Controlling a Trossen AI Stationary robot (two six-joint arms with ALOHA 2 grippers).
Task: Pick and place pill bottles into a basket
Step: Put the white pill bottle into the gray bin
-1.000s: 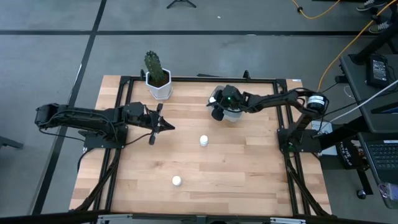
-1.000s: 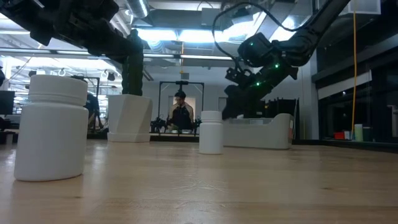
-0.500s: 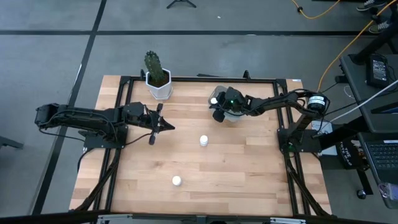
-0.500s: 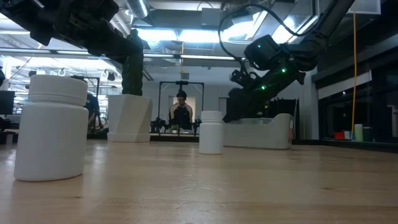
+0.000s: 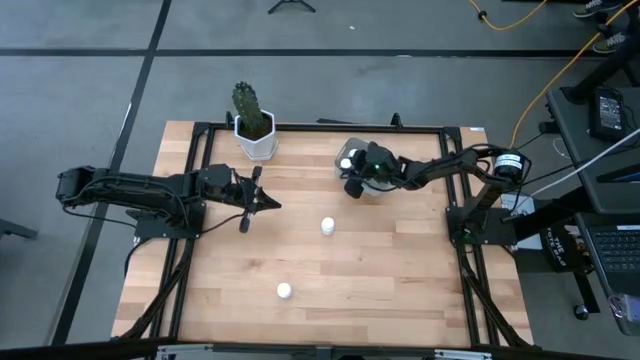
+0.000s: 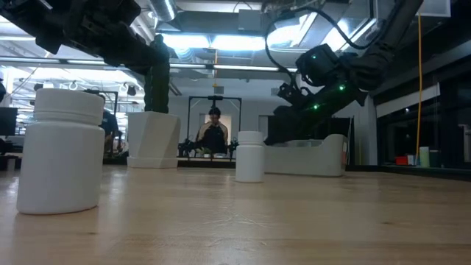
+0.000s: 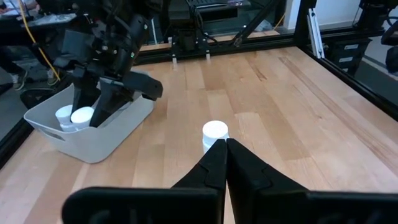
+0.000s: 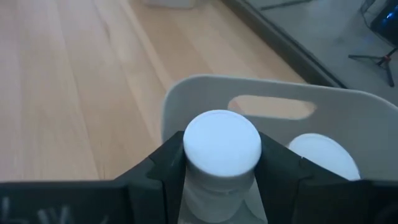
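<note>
Bottle [image 8: 221, 149] gripped between right gripper [image 8: 222, 163] fingers, over basket [image 7: 93, 140] rim; left gripper [image 7: 225, 163] shut, empty, beside cactus pot [image 5: 256, 141].

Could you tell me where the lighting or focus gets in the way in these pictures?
Low view: bright ceiling lights leave the arms as dark shapes; the near bottle looms large. Right wrist view: the held bottle is soft and pale against the basket. High view: even light, faint shadows.
</note>
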